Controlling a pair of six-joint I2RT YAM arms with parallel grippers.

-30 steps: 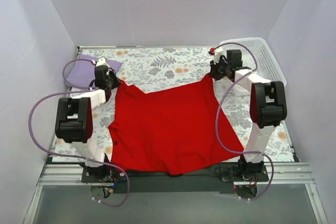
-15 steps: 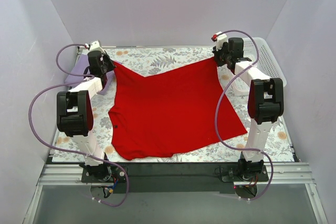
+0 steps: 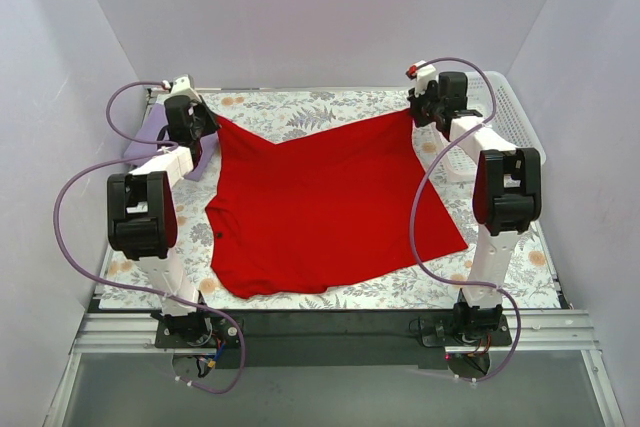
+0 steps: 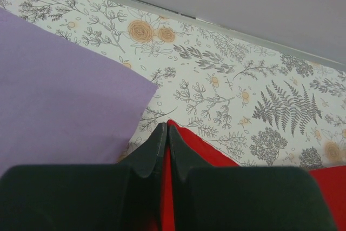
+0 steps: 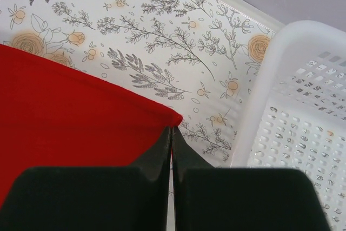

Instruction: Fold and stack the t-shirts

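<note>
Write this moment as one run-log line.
left gripper: shut on red t-shirt | right gripper: shut on red t-shirt | lilac t-shirt: beside left gripper

The right gripper (image 5: 171,131) has its two dark fingers (image 5: 160,150) pressed together with no gap visible, clamping the corner of the red t-shirt (image 5: 70,106). The cloth spreads from that corner to the left, over the floral table cover (image 5: 151,31). The white lattice basket (image 5: 259,79) stands just beside the gripper on the right, apart from the shirt corner.
</note>
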